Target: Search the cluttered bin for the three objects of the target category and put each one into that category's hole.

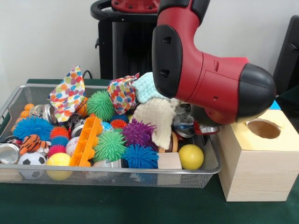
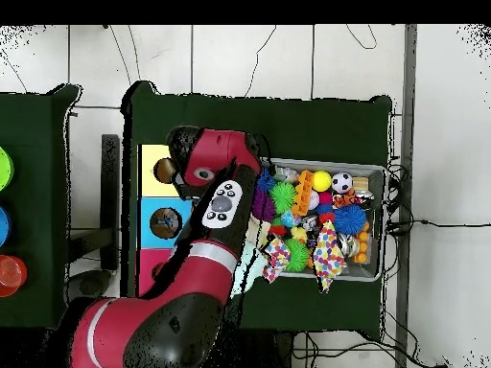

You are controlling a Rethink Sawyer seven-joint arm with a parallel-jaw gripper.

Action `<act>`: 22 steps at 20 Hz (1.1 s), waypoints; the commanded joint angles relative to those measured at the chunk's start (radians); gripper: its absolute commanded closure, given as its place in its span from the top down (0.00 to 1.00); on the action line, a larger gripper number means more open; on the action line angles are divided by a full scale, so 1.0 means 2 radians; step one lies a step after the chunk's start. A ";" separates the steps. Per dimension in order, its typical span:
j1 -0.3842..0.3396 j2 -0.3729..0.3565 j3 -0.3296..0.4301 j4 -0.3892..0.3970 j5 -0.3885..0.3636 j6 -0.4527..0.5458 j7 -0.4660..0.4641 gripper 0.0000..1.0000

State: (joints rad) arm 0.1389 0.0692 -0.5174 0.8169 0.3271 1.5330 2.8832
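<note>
Arm: the big red and black robot arm bends low over the right end of the bin. In the overhead view it covers the bin's end next to the boxes.
Gripper: the gripper is tucked under the fat red part of the arm, at the bin's right edge. Only a small dark and red bit shows. I cannot tell if it is spread, pressed together or pinching something.
Bin: the silver wire mesh bin sits on the dark green table cloth. It is full of toys and cloths.
Spiky balls: a green spiky rubber ball, a purple spiky ball and a blue spiky ball lie close together in the middle front. Another green one is farther back, and a blue one is at the left.
Smooth balls: a small yellow smooth ball rests in the front right corner. A black and white toy football and a yellow ball are in the front left.
Cloths: a cream knitted cloth hangs down in the middle, touching the purple ball. A pale green cloth is just above it. Two cloths with coloured dots stick up at the back.
Other things: an orange plastic tray with holes leans among the balls. A plain wooden block is just beside the yellow smooth ball.
Box: a light wooden box with a round hole on top stands just to the right of the bin. From above, the boxes are yellow, blue and red in a row.
</note>
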 commanded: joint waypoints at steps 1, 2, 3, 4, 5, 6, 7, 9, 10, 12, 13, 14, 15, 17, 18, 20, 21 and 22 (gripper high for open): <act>0.015 0.058 0.027 0.055 -0.048 -0.112 0.055 1.00; 0.017 0.059 0.022 0.053 -0.052 -0.107 0.056 1.00; 0.021 0.063 0.013 0.046 -0.060 -0.105 0.060 1.00; 0.022 0.062 0.013 0.048 -0.061 -0.110 0.058 1.00; 0.023 0.060 0.014 0.051 -0.061 -0.123 0.054 1.00; 0.023 0.059 0.014 0.052 -0.061 -0.128 0.052 1.00; 0.023 0.058 0.017 0.055 -0.060 -0.132 0.047 1.00; 0.023 0.058 0.018 0.054 -0.060 -0.129 0.047 0.00; 0.023 0.059 0.018 0.053 -0.060 -0.127 0.048 0.00; 0.023 0.060 0.017 0.051 -0.061 -0.122 0.050 0.00; 0.023 0.060 0.018 0.050 -0.060 -0.118 0.050 0.00; 0.023 0.060 0.018 0.050 -0.059 -0.116 0.051 0.00; 0.023 0.061 0.017 0.050 -0.058 -0.118 0.052 0.00; 0.023 0.062 0.017 0.051 -0.056 -0.120 0.054 0.00; 0.023 0.062 0.017 0.051 -0.055 -0.121 0.054 0.00; 0.022 0.061 0.018 0.051 -0.055 -0.123 0.054 0.00; 0.022 0.061 0.018 0.052 -0.055 -0.125 0.054 0.00; 0.022 0.061 0.019 0.052 -0.054 -0.127 0.054 0.00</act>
State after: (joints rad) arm 0.1811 0.0611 -0.5669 0.8168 0.2763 1.4421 2.8834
